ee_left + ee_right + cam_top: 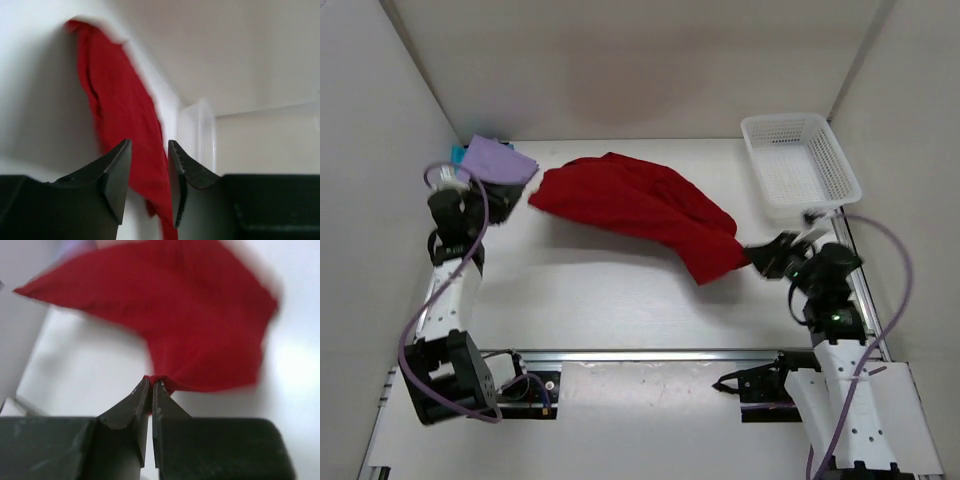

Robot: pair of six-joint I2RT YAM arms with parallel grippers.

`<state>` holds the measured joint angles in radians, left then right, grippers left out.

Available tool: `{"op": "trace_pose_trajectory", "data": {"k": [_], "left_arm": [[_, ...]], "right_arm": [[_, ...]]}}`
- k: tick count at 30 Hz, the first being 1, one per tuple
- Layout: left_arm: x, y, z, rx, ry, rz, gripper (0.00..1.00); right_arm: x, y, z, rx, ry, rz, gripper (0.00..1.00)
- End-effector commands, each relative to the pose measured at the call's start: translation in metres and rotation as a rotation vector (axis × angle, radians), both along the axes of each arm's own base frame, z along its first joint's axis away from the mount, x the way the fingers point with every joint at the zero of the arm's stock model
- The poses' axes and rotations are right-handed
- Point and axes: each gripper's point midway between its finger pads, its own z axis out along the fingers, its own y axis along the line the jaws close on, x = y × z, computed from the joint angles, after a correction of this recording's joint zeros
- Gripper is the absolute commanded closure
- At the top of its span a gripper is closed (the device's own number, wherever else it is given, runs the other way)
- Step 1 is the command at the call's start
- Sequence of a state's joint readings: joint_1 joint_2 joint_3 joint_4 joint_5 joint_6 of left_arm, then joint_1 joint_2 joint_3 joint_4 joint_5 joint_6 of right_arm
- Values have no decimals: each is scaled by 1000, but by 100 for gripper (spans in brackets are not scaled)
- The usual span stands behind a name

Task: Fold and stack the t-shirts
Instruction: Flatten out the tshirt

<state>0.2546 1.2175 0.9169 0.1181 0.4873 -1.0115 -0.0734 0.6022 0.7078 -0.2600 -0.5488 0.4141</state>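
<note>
The red t-shirt (640,205) is not folded. It is wrinkled and bunched, and it is stretched out long in the air over the white tabletop (620,310). It is wide and lumpy in the middle. One end is pulled into a thin little point, and the right end effector (756,256) has that point. Its two fingers (137,400) are squeezed tight on the small red bit of cloth. From there the t-shirt spreads out away from the right end effector, toward the other arm.

The far end of the red t-shirt is still in the air near the left end effector (506,207). That one has let go of everything. Its fingers (117,170) are spread apart with nothing between them, and the red cloth shows past the gap.

Just behind the left end effector lies the lavender t-shirt (498,160), folded into a flat square. It sits on top of the teal t-shirt (457,152), and only a small blue-green edge peeks out.

A white basket (800,165) stands beyond the right end effector. It does not touch the red t-shirt.
</note>
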Motion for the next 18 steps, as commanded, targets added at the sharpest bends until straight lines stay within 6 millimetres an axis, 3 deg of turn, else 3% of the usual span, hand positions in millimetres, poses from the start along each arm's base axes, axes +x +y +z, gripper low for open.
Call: {"op": "trace_pose_trajectory", "data": {"k": [1, 2, 3, 5, 8, 9, 10, 11, 14, 18], "left_arm": [[-33, 19, -52, 44, 62, 110, 53], [-44, 30, -77, 24, 115, 147, 50], [-52, 39, -91, 15, 140, 183, 51], [-60, 44, -104, 55, 171, 221, 51], [-66, 25, -116, 144, 210, 187, 55], [-68, 19, -118, 162, 213, 174, 55], [-77, 9, -142, 168, 279, 138, 53], [-77, 9, -147, 190, 283, 140, 52], [-82, 2, -196, 183, 399, 111, 54], [-77, -4, -226, 138, 503, 102, 58]], "right_arm": [[-29, 24, -91, 59, 199, 67, 99], [-40, 27, -113, 70, 248, 70, 100], [-49, 31, -121, 57, 255, 76, 100], [-65, 41, -140, 85, 313, 97, 100], [-85, 60, -139, 106, 321, 133, 100], [-83, 53, -144, 85, 332, 77, 100], [-93, 59, -149, 81, 362, 97, 100], [-95, 60, -151, 77, 367, 82, 100], [-97, 63, -149, 96, 336, 51, 100], [-101, 70, -150, 87, 336, 64, 99]]}}
